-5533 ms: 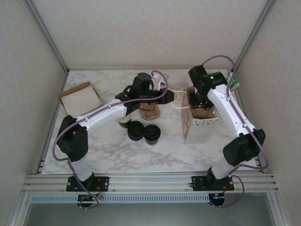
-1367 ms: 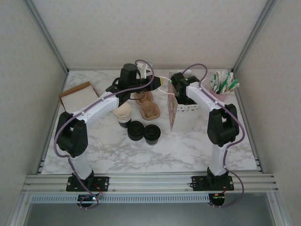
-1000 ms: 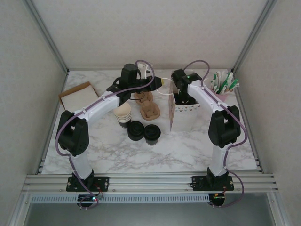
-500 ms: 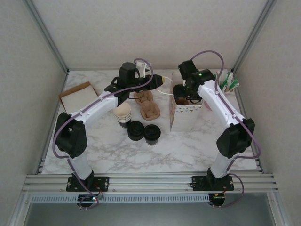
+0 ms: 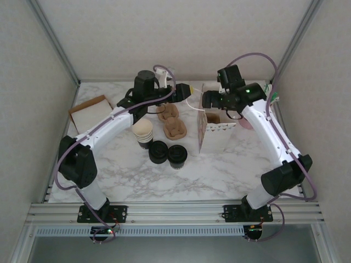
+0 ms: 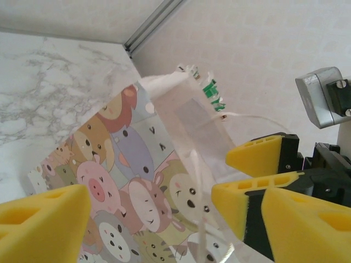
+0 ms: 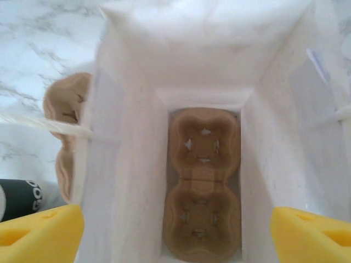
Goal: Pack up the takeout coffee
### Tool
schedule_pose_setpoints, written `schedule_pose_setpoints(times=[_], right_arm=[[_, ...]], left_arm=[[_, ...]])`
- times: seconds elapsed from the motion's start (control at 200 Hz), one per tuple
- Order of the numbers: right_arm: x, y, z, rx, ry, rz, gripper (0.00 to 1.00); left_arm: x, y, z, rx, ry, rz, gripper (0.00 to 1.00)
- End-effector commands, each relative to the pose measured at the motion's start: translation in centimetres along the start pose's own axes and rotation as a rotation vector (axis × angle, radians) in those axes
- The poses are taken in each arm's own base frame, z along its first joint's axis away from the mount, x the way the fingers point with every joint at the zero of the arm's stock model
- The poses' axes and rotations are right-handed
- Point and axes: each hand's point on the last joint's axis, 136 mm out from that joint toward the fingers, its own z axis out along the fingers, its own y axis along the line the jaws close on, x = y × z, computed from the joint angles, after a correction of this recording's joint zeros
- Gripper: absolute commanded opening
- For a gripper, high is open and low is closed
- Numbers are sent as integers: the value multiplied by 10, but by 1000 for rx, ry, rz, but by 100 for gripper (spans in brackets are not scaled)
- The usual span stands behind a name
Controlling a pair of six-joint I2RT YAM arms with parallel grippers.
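Marble counter [image 5: 137, 181]: left jaws and right jaws just spread wide, releasing white cartoon-animal paper bag [image 5: 219, 138], which stands open with brown pulp cup carrier [image 7: 203, 186] inside. Black lidded paper cup [image 5: 177, 155] sits outside, bag's 8 o'clock; loading seems next.

Bag [image 7: 131, 164] matt paper; carrier [image 7: 203, 186] rough brown pulp; table [image 5: 137, 181] smooth marble-look

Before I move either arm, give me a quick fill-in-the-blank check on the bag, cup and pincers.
1. The brown tray at the bottom of the bag is ___.
2. The bag's outside is printed with cartoon ___.
3. The left pincer and right pincer are both ___.
4. The black cup is ___ the bag (inside/outside).

Missing words: empty; animals; open; outside.
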Motion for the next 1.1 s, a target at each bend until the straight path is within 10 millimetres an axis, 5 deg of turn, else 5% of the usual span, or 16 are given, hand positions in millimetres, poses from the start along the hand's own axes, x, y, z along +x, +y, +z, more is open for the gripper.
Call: schedule_pose_setpoints(times=[0.0,0.43,1.096], right_arm=[[-18,11,-35,-83,-105,-2,91],[-14,38,-108,-322,-205,-20,99],[82,6,-144,-351,-161,50,99]], left_arm=[[-25,-35,-27,43,-74,61,87],[-30,-62,-74,33,-165,116,100],[27,-62,-171,-60,-261,87,100]])
